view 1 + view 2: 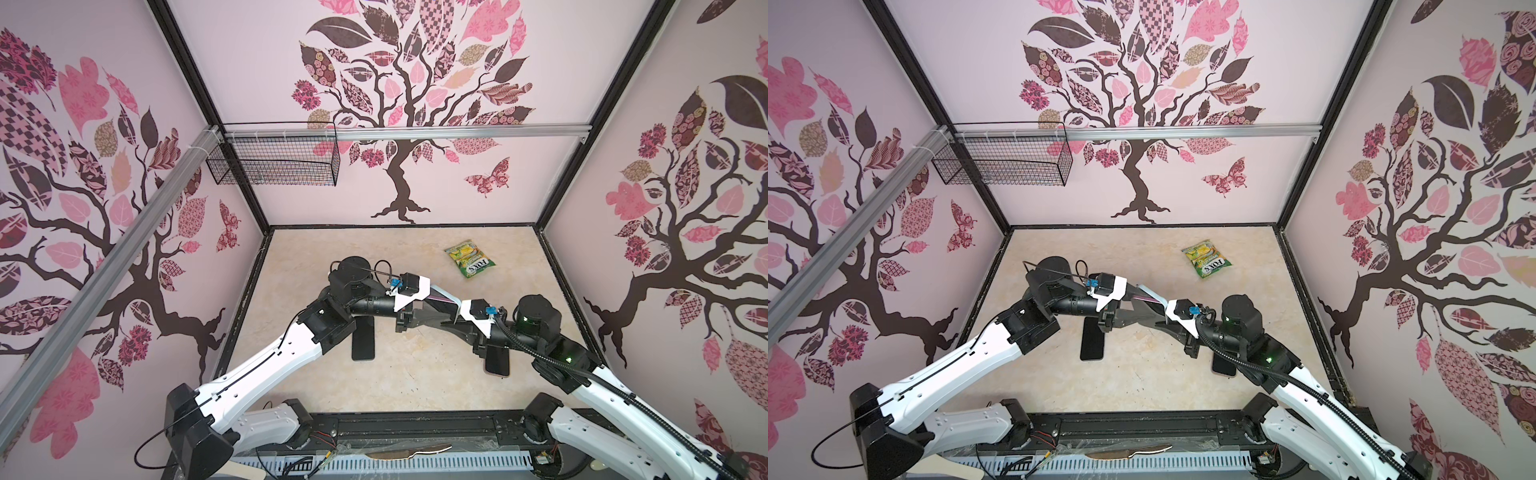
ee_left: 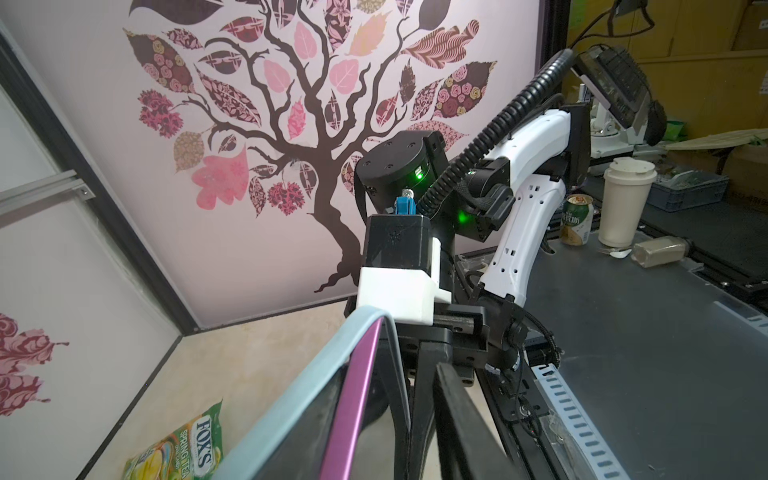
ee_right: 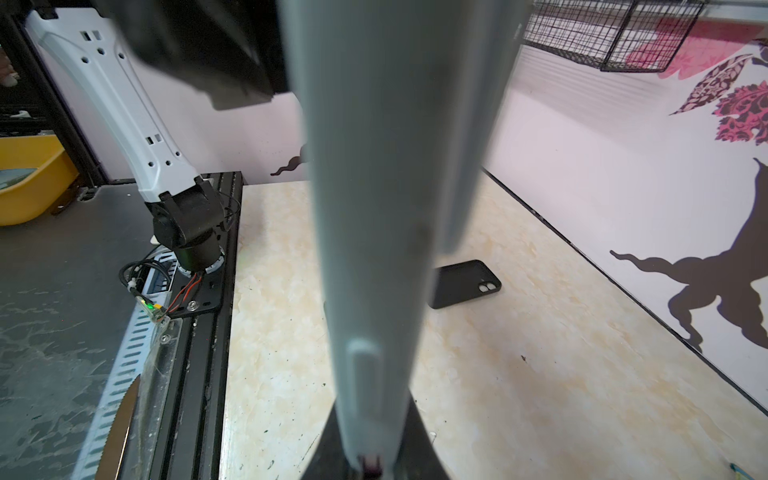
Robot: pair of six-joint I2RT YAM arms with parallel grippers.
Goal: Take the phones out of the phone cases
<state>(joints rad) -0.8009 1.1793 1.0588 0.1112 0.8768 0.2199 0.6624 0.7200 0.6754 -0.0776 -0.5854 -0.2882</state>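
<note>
The phone (image 1: 444,296), purple-edged and in a light blue phone case (image 2: 286,399), hangs above the middle of the table between both grippers. My left gripper (image 1: 420,304) is part open at its left end. My right gripper (image 1: 457,314) is shut on the case at the other end. In the left wrist view the purple phone edge (image 2: 359,390) shows beside the blue rim, and at the far end the case lip (image 2: 394,353) stands apart from it. The right wrist view shows the case's blue side (image 3: 374,249) running up from the closed jaws of my right gripper (image 3: 370,465).
A black phone case (image 1: 363,345) lies on the table under the left arm. Another phone (image 1: 497,360) lies under the right arm. A green candy bag (image 1: 469,258) is at the back right. A wire basket (image 1: 274,160) hangs on the back wall.
</note>
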